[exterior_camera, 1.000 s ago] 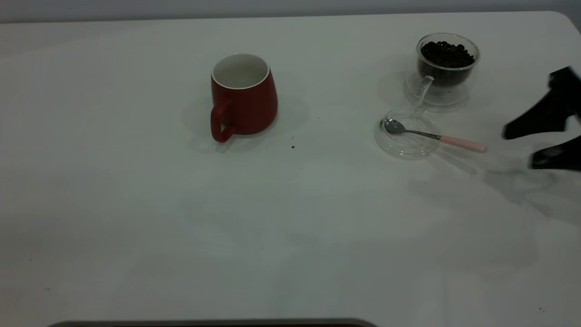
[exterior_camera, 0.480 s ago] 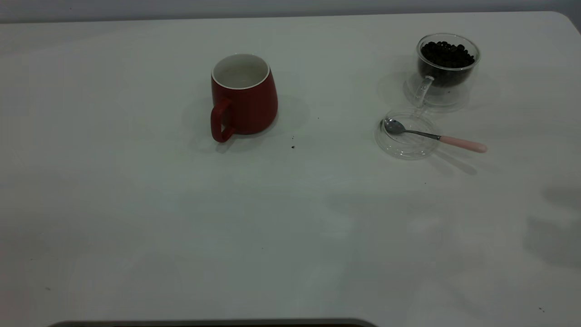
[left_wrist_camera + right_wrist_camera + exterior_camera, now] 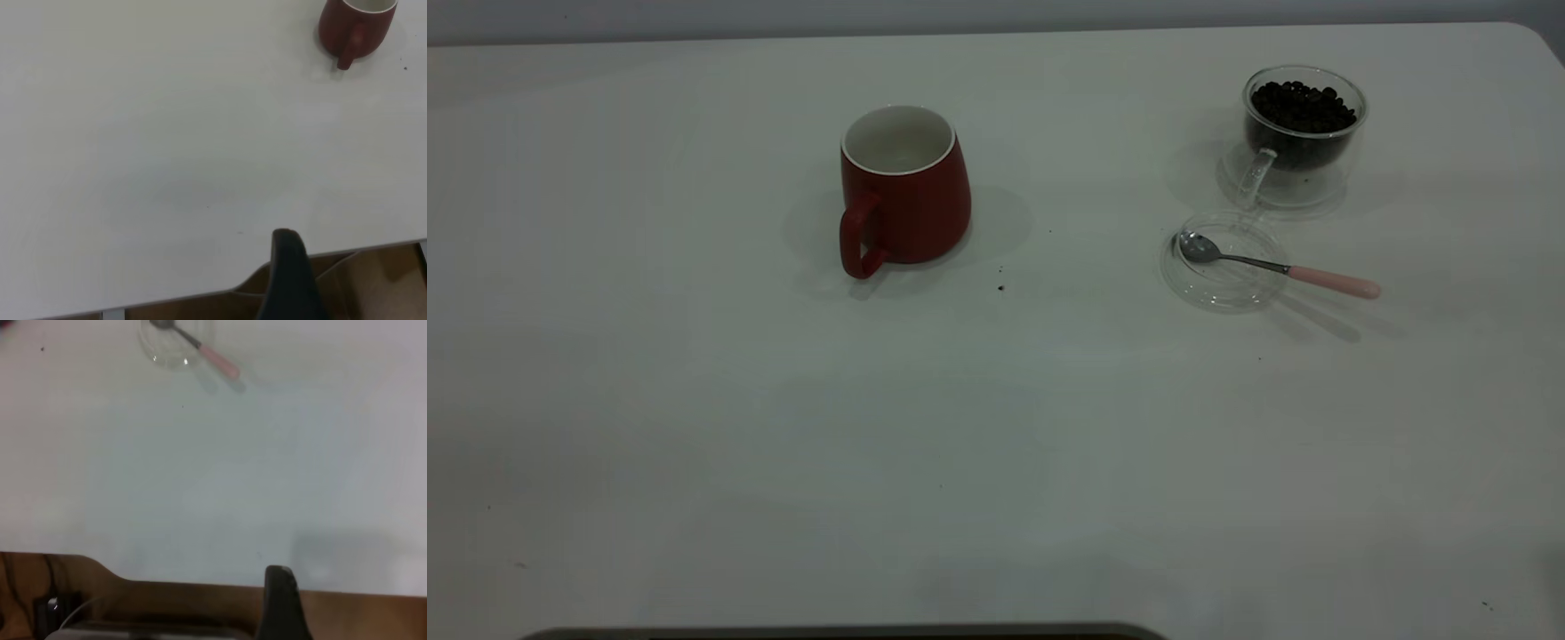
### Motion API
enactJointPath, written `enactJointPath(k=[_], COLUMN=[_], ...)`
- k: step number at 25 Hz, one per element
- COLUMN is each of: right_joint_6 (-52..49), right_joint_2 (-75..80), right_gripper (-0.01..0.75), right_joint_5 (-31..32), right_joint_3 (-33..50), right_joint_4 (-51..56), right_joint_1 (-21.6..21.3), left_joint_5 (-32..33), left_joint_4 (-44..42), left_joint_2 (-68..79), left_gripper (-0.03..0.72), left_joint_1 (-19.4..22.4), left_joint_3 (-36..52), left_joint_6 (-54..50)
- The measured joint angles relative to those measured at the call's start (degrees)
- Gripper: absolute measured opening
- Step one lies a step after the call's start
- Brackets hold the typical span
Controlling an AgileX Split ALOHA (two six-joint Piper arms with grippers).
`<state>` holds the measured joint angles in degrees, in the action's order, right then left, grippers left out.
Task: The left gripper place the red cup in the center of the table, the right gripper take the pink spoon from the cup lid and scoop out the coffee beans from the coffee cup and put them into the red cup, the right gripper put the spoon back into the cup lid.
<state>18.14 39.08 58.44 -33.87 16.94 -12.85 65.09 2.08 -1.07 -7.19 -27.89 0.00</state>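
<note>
We find the red cup [image 3: 904, 185] mid-tabletop [image 3: 694, 400], the spoon [image 3: 1276, 266] resting on the lid [image 3: 1218, 289] beside the bean-filled glass cup [image 3: 1303, 133]. Both claws sit off the tabletop's near edge; we cannot tell their state. We judge the right claw [image 3: 283, 603] is done with the spoon and is just drawing back.

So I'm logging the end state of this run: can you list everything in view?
red cup: one, dark red, white inside, upright near table centre.
coffee cup: one, clear glass, far right.
coffee beans: dark heap inside the coffee cup.
cup lid: one, clear, in front of the coffee cup.
pink spoon: one, bowl on the lid, pink handle pointing right.
table: one, white.
left gripper: black, at near table edge.
right gripper: black, at near table edge.
</note>
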Motion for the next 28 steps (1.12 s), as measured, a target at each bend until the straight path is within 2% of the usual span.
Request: enactJointPath(k=[7,15,19,28], right_joint_6=[-2.3,-4.3,-4.7,-6.9], right_joint_2=[-14.7,-26.8,-30.9,-37.2], right_gripper=[0.585,0.585,0.585,0.585], right_joint_5=[5.7,4.6,4.5,5.8], right_joint_3=[0.0,5.6,5.7,6.6], right_joint_4=[-5.0,-7.7,-7.7,-10.4], right_joint_1=[8.0,13.0,14.6,14.6], left_joint_5=[0.0,0.0,0.0,0.0], left_joint_4=[0.0,0.0,0.0,0.0], left_joint_2=[0.0,0.0,0.0,0.0], left_gripper=[0.569,0.569,0.569,0.569], left_joint_1=[0.0,0.0,0.0,0.0], left_joint_3=[0.0,0.0,0.0,0.0], left_joint_6=[0.0,0.0,0.0,0.0])
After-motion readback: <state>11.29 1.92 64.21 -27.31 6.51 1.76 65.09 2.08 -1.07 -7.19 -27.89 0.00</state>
